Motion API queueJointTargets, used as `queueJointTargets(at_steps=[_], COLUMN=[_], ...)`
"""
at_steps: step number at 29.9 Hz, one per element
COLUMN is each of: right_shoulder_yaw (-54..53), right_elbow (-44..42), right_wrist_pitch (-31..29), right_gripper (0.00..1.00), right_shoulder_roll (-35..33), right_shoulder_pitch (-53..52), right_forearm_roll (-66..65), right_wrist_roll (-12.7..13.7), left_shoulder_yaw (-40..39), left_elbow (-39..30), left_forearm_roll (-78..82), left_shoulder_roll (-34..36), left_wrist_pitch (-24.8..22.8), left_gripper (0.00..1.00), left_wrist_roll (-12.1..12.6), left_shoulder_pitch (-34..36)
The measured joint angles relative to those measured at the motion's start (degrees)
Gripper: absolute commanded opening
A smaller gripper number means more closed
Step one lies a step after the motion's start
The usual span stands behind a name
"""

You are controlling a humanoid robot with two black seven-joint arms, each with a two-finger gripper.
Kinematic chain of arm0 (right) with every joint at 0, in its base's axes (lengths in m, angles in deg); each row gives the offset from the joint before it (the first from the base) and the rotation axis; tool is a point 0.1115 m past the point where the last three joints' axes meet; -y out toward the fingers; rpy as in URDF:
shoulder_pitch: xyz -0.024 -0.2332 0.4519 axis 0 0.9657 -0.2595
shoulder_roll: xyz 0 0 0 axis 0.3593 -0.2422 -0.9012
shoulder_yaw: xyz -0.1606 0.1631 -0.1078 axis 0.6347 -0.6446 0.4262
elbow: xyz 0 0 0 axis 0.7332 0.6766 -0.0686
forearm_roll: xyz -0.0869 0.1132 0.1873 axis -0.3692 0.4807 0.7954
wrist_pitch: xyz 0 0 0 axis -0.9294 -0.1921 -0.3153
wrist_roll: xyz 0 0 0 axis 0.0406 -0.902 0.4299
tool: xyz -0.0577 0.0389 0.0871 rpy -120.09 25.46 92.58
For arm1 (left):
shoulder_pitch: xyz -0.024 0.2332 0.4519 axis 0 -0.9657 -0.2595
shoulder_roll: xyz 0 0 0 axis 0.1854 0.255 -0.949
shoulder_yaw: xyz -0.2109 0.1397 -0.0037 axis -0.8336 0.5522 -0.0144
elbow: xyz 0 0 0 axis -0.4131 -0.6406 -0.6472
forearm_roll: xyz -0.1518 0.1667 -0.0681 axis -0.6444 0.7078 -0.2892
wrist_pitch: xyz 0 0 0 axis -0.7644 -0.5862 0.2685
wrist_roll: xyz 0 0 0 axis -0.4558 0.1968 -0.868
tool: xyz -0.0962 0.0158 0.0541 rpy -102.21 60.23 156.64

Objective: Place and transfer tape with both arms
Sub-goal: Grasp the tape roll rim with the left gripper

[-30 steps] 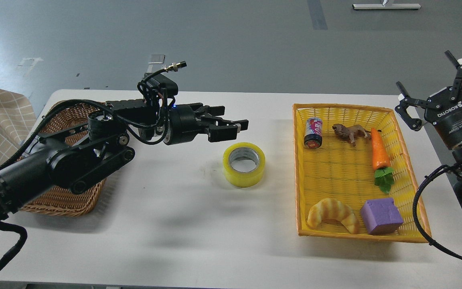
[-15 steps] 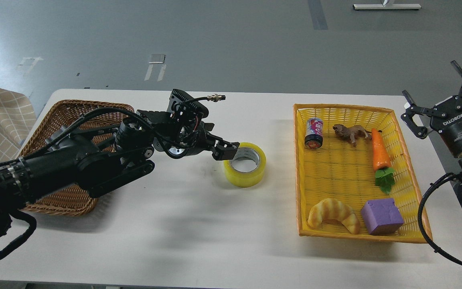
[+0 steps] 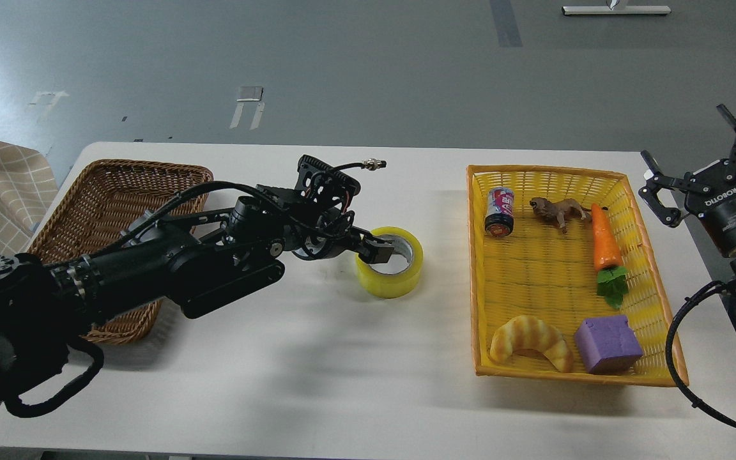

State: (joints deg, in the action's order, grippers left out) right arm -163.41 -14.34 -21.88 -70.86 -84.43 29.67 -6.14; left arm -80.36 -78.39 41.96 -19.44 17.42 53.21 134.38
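While right gripper (image 3: 703, 167) hangs spread wide off-table, left gripper (image 3: 377, 249) dipped into tape (image 3: 389, 261) core, finger gap unclear.

Glossy translucent tape (image 3: 390, 262), brown woven wicker basket (image 3: 106, 211) — yellow plastic-mesh basket (image 3: 652, 255), smooth matt table (image 3: 317, 358).

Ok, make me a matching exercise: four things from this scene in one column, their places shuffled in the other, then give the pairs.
Things:
1. tape
2. croissant
3. purple block
4. carrot

Places:
A. near right corner of the yellow basket
B. on the white table, between the two baskets, at the left gripper
C. near left corner of the yellow basket
D. along the right side of the yellow basket, leafy end pointing toward the robot

Pairs: 1-B, 2-C, 3-A, 4-D
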Motion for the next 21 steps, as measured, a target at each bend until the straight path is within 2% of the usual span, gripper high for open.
queueJointTargets(at_steps=[2, 3, 4, 5, 6, 8, 14, 21], right_shoulder_yaw=[0.0, 0.0, 0.0, 0.0, 0.0, 0.0, 0.0, -0.09], right_elbow=[-0.01, -0.01, -0.01, -0.01, -0.01, -0.01, -0.05, -0.11], right_wrist_pitch=[0.0, 0.0, 0.0, 0.0, 0.0, 0.0, 0.0, 0.0], right_gripper=[1.0, 1.0, 1.0, 1.0, 1.0, 1.0, 1.0, 1.0], right_shoulder_roll=[-0.01, -0.01, -0.01, -0.01, -0.02, -0.02, -0.02, 0.03], right_shoulder_pitch=[0.02, 0.02, 0.02, 0.03, 0.07, 0.1, 0.35, 0.37], right_forearm_roll=[0.0, 0.0, 0.0, 0.0, 0.0, 0.0, 0.0, 0.0], right_wrist_roll=[-0.03, -0.06, -0.07, -0.08, -0.08, -0.08, -0.11, -0.17], left_shoulder_yaw=[0.56, 0.74, 0.82, 0.89, 1.0, 1.21, 2.16, 4.55], left_elbow=[1.13, 1.43, 1.58, 1.7, 1.75, 1.84, 1.91, 1.98], left_forearm_roll=[-0.21, -0.27, -0.29, -0.31, -0.33, -0.35, 0.01, 0.52], left_shoulder_roll=[-0.55, -0.77, -0.93, -1.13, -1.35, -1.61, -1.8, -1.86], left_wrist_pitch=[0.01, 0.05, 0.1, 0.14, 0.16, 0.16, 0.15, 0.17], left_gripper=[0.85, 0.71, 0.65, 0.5, 0.4, 0.0, 0.0, 0.0], left_wrist_roll=[-0.15, -0.41, -0.7, -1.0, -1.28, -2.01, -7.71, -8.62], left_shoulder_pitch=[0.0, 0.01, 0.05, 0.1, 0.13, 0.13, 0.06, 0.61])
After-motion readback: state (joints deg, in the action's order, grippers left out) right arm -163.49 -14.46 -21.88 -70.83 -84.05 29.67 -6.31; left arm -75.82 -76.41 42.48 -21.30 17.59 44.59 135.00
